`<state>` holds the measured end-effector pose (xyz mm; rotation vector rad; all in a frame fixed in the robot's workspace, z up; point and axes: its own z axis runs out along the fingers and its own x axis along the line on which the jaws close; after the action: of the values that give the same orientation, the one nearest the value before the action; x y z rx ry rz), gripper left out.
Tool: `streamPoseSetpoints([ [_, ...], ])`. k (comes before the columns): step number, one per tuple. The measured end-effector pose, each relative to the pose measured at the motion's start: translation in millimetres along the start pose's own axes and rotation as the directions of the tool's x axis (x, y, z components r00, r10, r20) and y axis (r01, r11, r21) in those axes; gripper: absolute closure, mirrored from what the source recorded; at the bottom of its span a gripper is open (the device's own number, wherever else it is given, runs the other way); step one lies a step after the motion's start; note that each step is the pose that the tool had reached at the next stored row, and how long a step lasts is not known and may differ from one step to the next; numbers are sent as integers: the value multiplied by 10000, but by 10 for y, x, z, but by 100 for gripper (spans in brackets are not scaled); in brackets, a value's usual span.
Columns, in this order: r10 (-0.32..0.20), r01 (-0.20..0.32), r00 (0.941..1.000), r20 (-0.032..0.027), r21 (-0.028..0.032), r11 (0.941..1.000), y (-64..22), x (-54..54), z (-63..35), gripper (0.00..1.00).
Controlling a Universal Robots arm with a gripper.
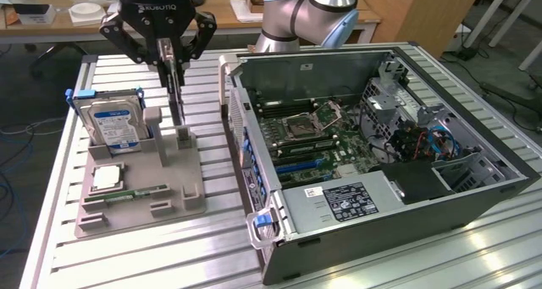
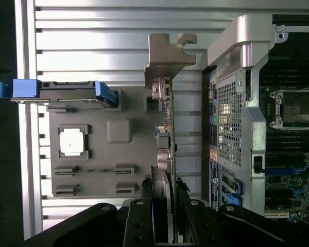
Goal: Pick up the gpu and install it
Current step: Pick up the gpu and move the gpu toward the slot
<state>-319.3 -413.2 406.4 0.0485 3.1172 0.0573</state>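
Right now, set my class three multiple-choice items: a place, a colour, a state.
1. Where does the hard drive stand? A in the computer case; B in the grey tray; C on the desk.
2. What colour is its label? A blue; B red; C yellow.
3. The end effector is: A open, empty; B holding the hard drive; C closed on the graphics card.
Key: B, it stands upright in the tray; A, the label is blue; C, it grips the card.

Soft overhead light glares off the ribbed table [image 1: 483, 244], leaving the case [image 1: 381, 238] interior darker.
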Motion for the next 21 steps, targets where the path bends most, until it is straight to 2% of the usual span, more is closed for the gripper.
streamPoseSetpoints([
  [21,0,0,10000,-1,2,10000,3,-2,-67,72],
])
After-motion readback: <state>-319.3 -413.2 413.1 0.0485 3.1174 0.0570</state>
